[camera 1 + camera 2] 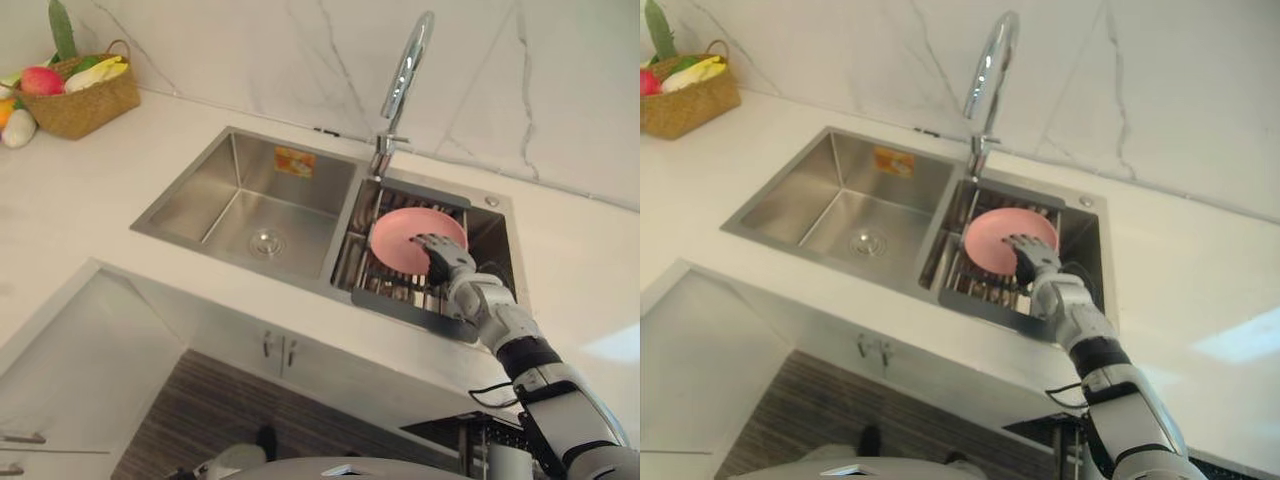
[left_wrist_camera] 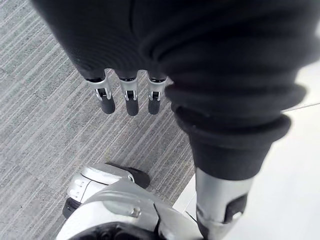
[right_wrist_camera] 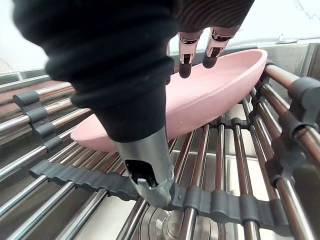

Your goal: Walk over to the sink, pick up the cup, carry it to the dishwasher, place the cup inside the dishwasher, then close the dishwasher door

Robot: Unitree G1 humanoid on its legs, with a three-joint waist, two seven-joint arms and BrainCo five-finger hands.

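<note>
Right hand (image 1: 443,262) open wide over shallow pink round dish (image 1: 396,236) on steel-rod rack (image 3: 225,202). Fingers (image 3: 186,62) sit above the dish, thumb outside its rim. Left hand (image 2: 127,95) is off the rack, fingers straight.

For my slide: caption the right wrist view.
Right hand reaches over a pink dish resting on the metal sink rack.

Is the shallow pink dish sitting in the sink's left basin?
No, the shallow pink dish lies on the metal bar rack in the right basin, under the right hand.
</note>
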